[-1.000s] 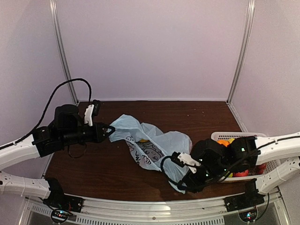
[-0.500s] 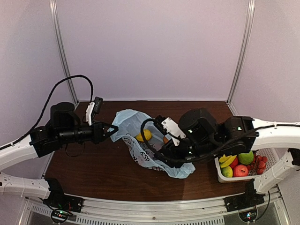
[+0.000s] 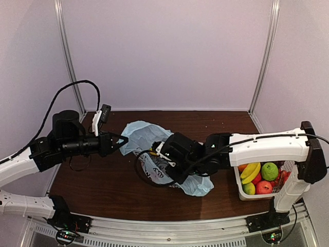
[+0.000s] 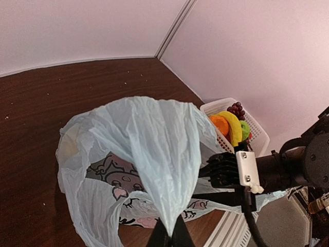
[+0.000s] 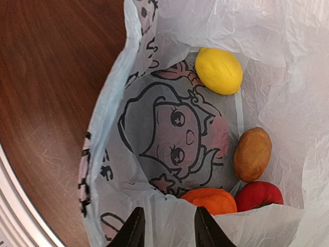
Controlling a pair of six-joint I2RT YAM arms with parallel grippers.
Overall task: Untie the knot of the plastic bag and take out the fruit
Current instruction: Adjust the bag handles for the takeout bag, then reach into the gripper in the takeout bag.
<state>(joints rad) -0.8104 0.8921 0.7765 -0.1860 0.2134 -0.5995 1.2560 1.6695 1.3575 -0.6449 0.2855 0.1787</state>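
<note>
The plastic bag [image 3: 140,131], light blue with cartoon prints, lies open on the brown table; no knot shows. My left gripper [image 3: 121,140] is shut on a bunched edge of the bag [image 4: 154,134] and holds it up, its fingertips [image 4: 160,237] pinching the plastic. My right gripper [image 3: 157,154] is open just above the bag's mouth. In the right wrist view its fingers [image 5: 134,231] frame the bag's inside [image 5: 169,123], where a yellow lemon [image 5: 218,70], a brown oval fruit [image 5: 252,154], an orange [image 5: 209,200] and a red fruit [image 5: 259,195] lie.
A white mesh basket [image 3: 242,195] stands at the right, holding a banana [image 3: 250,171], a green apple [image 3: 269,171] and red fruit. It also shows in the left wrist view [image 4: 218,105]. Enclosure walls and posts stand around the table.
My right gripper has moved left and back from the bag's front right end to over the bag's mouth. My left gripper has kept its hold on the bag's edge, barely moving.
</note>
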